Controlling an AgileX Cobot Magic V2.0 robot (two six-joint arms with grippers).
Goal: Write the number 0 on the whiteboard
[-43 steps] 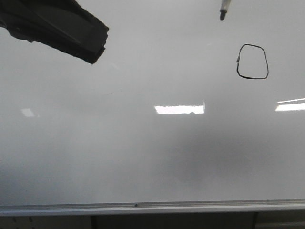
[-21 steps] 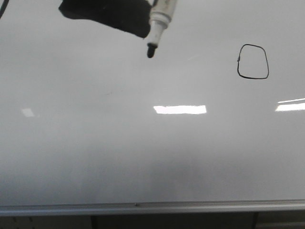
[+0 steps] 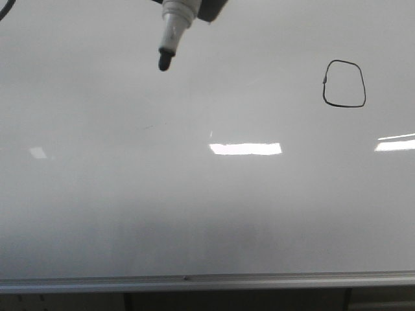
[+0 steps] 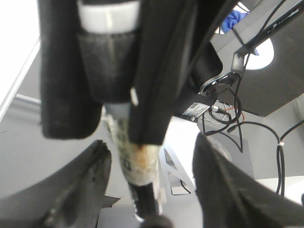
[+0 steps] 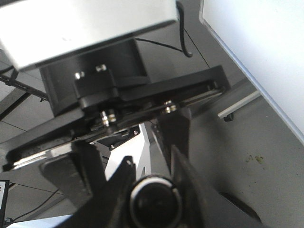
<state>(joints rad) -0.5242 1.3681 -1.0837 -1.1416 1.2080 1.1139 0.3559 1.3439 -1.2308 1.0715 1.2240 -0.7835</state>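
The whiteboard (image 3: pixel 194 207) fills the front view, with a silver strip (image 3: pixel 194 282) along its lower edge. The number 0 (image 3: pixel 343 83) is a small closed black loop at the upper right. A marker (image 3: pixel 170 35) hangs in from the top edge, its black tip far left of the 0. A dark gripper part (image 3: pixel 213 9) shows beside it. My right gripper (image 5: pixel 153 187) is shut on the marker's round end (image 5: pixel 155 204). My left gripper (image 4: pixel 151 142) is open, its fingers (image 4: pixel 83 190) standing wide on either side of the marker (image 4: pixel 137 161).
Bright rectangular light reflections (image 3: pixel 245 148) lie at mid-board and at the right edge (image 3: pixel 395 144). Cables (image 4: pixel 237 118) and dark arm hardware hang behind the left gripper. A board edge (image 5: pixel 247 52) passes through the right wrist view.
The marker has moved left along the top of the board, from left of the 0 to left of centre. The dark gripper at the upper left has left that corner.
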